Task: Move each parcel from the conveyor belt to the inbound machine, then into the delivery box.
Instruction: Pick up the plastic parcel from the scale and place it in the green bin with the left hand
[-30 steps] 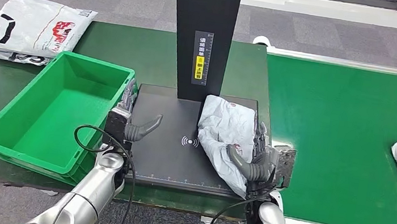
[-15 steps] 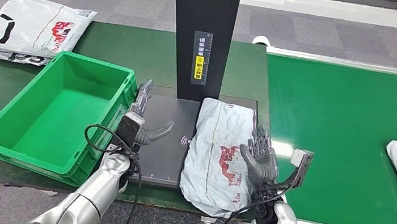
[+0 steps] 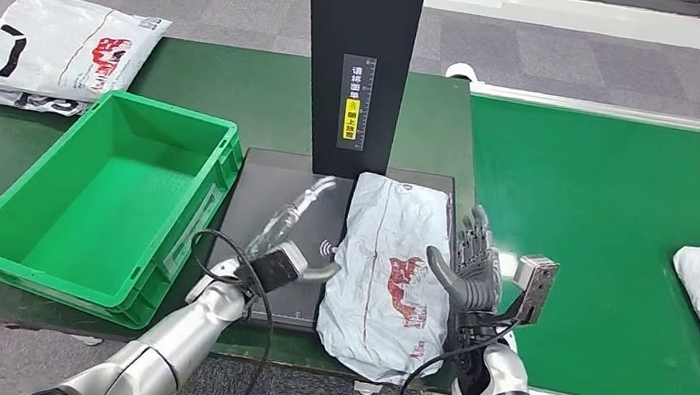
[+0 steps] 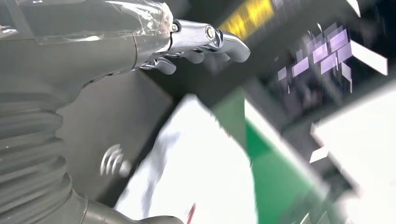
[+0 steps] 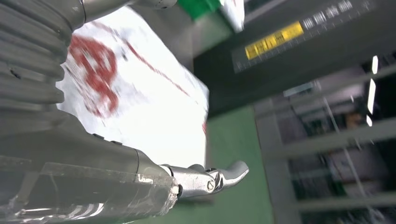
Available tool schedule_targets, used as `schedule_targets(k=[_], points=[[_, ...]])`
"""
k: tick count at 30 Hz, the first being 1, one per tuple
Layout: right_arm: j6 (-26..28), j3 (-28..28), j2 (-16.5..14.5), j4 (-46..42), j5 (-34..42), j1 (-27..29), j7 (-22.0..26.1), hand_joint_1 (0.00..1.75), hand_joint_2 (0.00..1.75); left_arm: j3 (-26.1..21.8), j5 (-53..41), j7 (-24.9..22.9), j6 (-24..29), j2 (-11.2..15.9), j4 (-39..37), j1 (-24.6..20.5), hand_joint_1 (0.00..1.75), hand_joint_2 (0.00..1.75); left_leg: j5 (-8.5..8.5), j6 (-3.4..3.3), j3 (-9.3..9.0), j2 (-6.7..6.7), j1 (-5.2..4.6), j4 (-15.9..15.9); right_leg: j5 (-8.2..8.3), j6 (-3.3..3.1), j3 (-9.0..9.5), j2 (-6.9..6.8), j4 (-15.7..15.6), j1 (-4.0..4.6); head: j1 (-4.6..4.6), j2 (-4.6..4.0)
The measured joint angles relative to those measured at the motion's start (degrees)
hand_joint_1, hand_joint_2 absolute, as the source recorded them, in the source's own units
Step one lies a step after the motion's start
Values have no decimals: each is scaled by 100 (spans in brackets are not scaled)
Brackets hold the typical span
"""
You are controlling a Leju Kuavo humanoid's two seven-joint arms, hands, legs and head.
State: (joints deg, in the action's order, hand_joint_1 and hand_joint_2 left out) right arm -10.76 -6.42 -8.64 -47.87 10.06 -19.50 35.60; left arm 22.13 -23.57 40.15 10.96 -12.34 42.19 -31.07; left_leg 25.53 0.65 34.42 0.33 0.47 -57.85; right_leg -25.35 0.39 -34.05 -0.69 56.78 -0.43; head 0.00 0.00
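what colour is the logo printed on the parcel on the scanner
Red, on the white parcel; clearest in the head view.

Shiny silver forearms with black cables looping off the wrists, dark grey left hand (image 3: 288,262) and right hand (image 3: 470,278) with grey ribbed covers, thick grey thumbs, chrome fingertips (image 4: 232,43).

a dark green table (image 3: 238,93) carries the black inbound machine (image 3: 276,189), which stands at the table's middle against the green conveyor belt (image 3: 603,239). left of the machine, touching its base plate, sits an open green delivery box (image 3: 20,228). beyond the box, at the table's far left corner, lies a white parcel (image 3: 52,50). on the machine's plate lies a grey-white parcel with red print (image 3: 387,273), overhanging the near edge.
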Motion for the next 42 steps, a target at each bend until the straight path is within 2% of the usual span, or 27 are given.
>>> schedule_targets(k=[5,11,15,20,34,39,42], points=[[1043,182,3,-642,-502,123,73,0,175,368,-732,-167,-60,3,-332,-59,0,175,0,0,0,0,0,0,0,0,-2,0,0,0,0,0],[1314,481,5,-1438,-629,385,-73,0,175,668,-1424,-623,-90,-15,-728,-246,0,175,0,0,1,1,0,0,0,0,-3,1,0,0,0,0],[1320,598,5,-1658,-666,432,-116,0,175,914,-1871,-943,-198,-45,-1012,-424,175,175,0,0,0,1,0,0,0,0,-2,1,0,0,0,0],[1295,675,5,-1698,-774,426,-124,0,175,1175,-2104,-1269,-390,-85,-1352,-641,175,175,-1,0,-3,0,0,0,1,0,5,-1,1,0,0,0],[1231,679,5,-1698,-835,415,-98,0,175,1184,-1931,-1168,-502,-140,-1607,-855,175,175,0,0,-12,-1,0,0,1,0,14,-1,1,0,0,0],[1208,680,5,-1698,-834,415,-82,0,175,1128,-1561,-1097,-117,-136,-1542,-841,175,175,-1,1,-11,-1,0,0,1,0,14,-2,3,1,0,0],[1199,680,5,-1683,-760,405,-64,0,175,899,-1135,-1055,96,-109,-1358,-831,175,175,-2,1,-9,-1,1,0,1,0,12,-2,5,1,1,0]])
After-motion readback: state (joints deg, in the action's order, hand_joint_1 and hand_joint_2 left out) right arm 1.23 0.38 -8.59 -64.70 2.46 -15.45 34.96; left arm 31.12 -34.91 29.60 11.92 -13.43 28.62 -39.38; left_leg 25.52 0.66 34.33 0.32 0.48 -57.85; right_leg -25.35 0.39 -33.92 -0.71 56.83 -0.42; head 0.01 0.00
